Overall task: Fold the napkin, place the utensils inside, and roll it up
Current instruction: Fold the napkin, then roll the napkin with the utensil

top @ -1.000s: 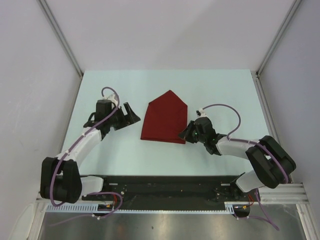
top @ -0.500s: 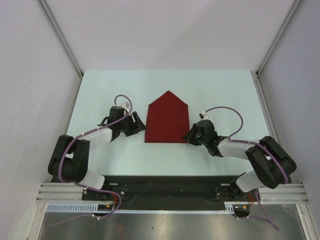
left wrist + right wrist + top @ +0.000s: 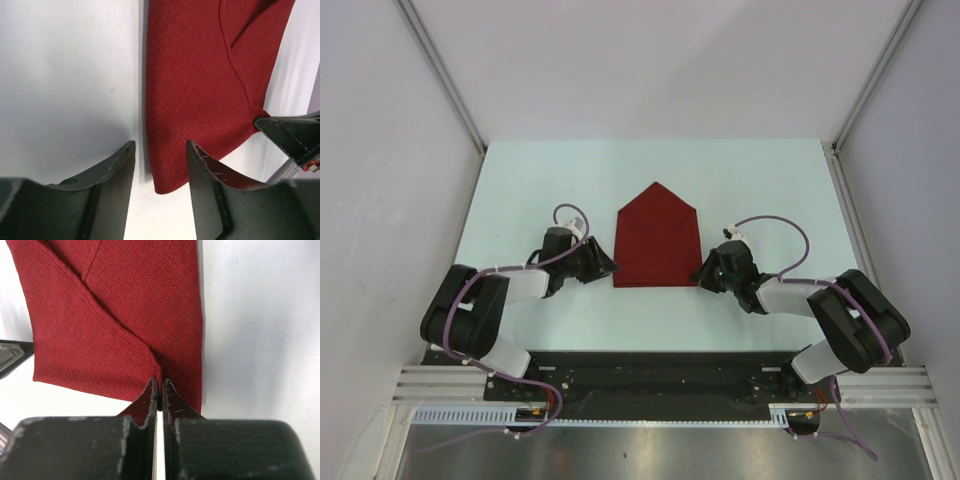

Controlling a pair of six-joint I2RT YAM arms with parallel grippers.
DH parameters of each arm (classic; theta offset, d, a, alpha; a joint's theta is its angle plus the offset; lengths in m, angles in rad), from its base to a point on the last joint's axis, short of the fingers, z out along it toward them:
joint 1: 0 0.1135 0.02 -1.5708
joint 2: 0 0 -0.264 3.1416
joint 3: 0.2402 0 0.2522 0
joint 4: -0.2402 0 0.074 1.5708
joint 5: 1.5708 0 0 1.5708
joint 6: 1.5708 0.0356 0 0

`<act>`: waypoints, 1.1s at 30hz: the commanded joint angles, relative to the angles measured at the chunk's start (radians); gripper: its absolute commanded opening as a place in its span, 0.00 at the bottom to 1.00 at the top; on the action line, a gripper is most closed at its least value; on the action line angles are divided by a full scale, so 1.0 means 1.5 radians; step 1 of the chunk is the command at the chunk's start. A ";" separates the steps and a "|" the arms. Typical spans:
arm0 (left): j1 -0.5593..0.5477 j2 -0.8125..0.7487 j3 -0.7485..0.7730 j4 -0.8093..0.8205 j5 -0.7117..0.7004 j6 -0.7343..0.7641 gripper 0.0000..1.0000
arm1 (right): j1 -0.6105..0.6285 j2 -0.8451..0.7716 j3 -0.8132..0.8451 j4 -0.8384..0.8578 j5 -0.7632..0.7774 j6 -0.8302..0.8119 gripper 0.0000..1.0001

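Note:
The dark red napkin (image 3: 657,240) lies flat mid-table, folded into a house shape with its point at the far side. My left gripper (image 3: 605,268) is open at its near left corner; in the left wrist view the napkin (image 3: 200,75) has that corner between the spread fingers of the gripper (image 3: 160,150), untouched. My right gripper (image 3: 700,275) is at the near right corner. In the right wrist view it (image 3: 160,385) is shut on a fold at the near edge of the napkin (image 3: 125,305). No utensils are in view.
The pale table (image 3: 770,180) is walled by white panels on three sides. A black rail (image 3: 650,370) carries the arm bases along the near edge. Each wrist view shows the other gripper's tip across the napkin: the right one (image 3: 290,137) and the left one (image 3: 10,355).
My left arm has swung in and down to the napkin's near left corner. The right gripper shifted slightly, and the napkin's near edge now lies straighter.

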 commanded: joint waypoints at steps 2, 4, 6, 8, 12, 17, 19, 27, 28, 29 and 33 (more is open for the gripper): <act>-0.019 0.022 -0.048 0.053 0.042 -0.056 0.49 | -0.007 0.013 -0.007 0.024 -0.005 -0.003 0.00; -0.025 0.019 -0.061 0.063 0.041 -0.066 0.47 | -0.008 0.014 -0.007 0.026 -0.006 -0.004 0.00; -0.031 0.019 -0.066 0.071 0.042 -0.073 0.43 | -0.009 0.014 -0.007 0.029 -0.007 -0.003 0.00; -0.034 0.020 -0.073 0.076 0.045 -0.085 0.38 | -0.010 0.015 -0.007 0.031 -0.008 -0.003 0.00; -0.037 0.033 -0.071 0.081 0.045 -0.090 0.24 | -0.009 0.016 -0.004 0.039 -0.013 -0.012 0.00; -0.037 0.036 -0.044 0.061 0.056 -0.090 0.07 | -0.008 -0.007 0.016 0.023 -0.020 -0.062 0.05; -0.037 0.030 -0.026 0.043 0.058 -0.082 0.00 | 0.003 -0.044 0.031 -0.002 0.001 -0.110 0.30; -0.033 0.026 0.057 -0.086 0.058 -0.045 0.00 | 0.183 -0.110 0.102 -0.039 0.194 -0.345 0.75; -0.029 0.028 0.061 -0.089 0.063 -0.045 0.00 | 0.231 -0.081 0.121 -0.033 0.225 -0.367 0.75; -0.026 0.031 0.063 -0.093 0.069 -0.044 0.00 | 0.256 -0.063 0.129 -0.016 0.242 -0.411 0.75; -0.005 0.035 0.072 -0.103 0.087 -0.046 0.00 | 0.374 0.050 0.184 0.043 0.378 -0.526 0.76</act>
